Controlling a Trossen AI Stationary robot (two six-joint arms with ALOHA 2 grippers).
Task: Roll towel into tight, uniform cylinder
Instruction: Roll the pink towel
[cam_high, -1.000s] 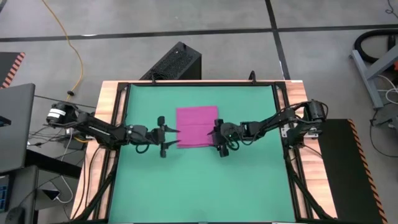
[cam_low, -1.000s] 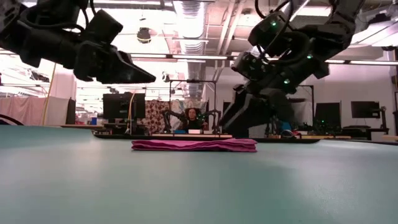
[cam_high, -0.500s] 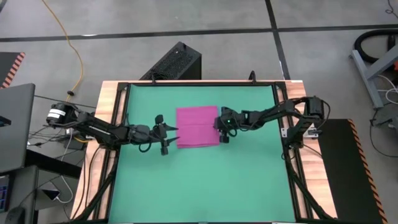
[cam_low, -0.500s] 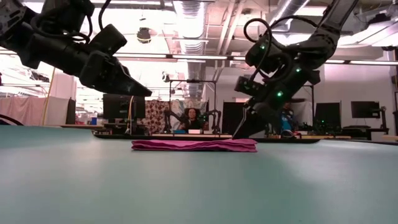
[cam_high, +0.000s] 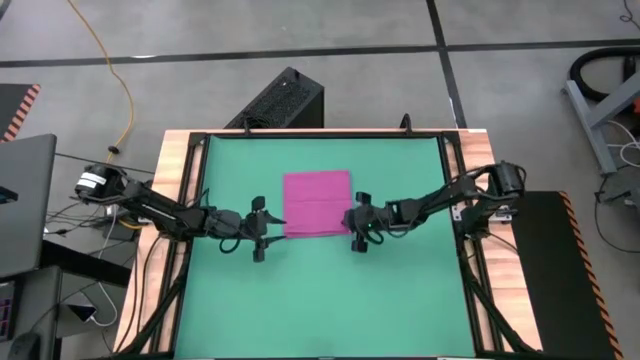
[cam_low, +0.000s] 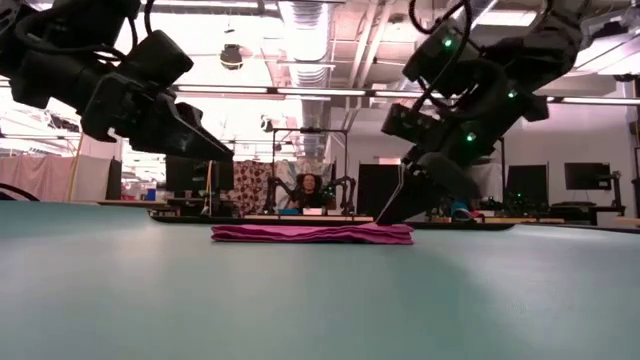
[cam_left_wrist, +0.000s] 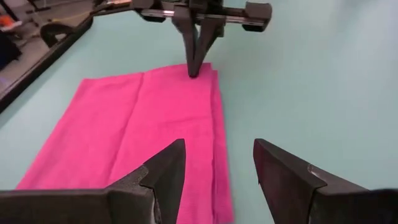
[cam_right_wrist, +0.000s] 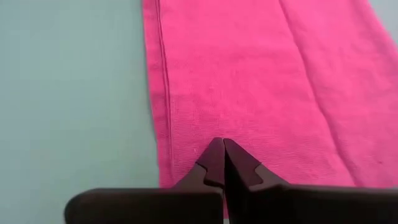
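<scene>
Overhead, a small magenta towel (cam_high: 317, 203) lies flat near the middle of a green mat (cam_high: 400, 290), folded into a neat rectangle, not yet rolled at all; two dark arms reach in from either side toward its near edge; the right gripper (cam_high: 357, 229) sits at the towel's near right corner with its jaws pressed together; its wrist view shows the two fingertips (cam_right_wrist: 222, 155) meeting in a point directly over the pink cloth, close to a layered side edge; whether any fabric is pinched between them cannot be told, since no fold lifts; the left gripper (cam_high: 259, 230) waits just off the near left corner, over bare mat, its jaws partly open and holding nothing; its wrist view looks along the towel toward the right gripper's closed tips; from table height the towel is a thin, flat pink slab resting on the mat, both grippers above it, and a person sits far off in the room behind; judging by its look, the towel is light, soft and limp, likely to sag, bunch or slide on the smooth mat rather than keep a shape; a sensible hold would be the two near corners together, gripping every stacked layer, so the edge turns over evenly; a hold on one corner alone would probably skew the roll.
</scene>
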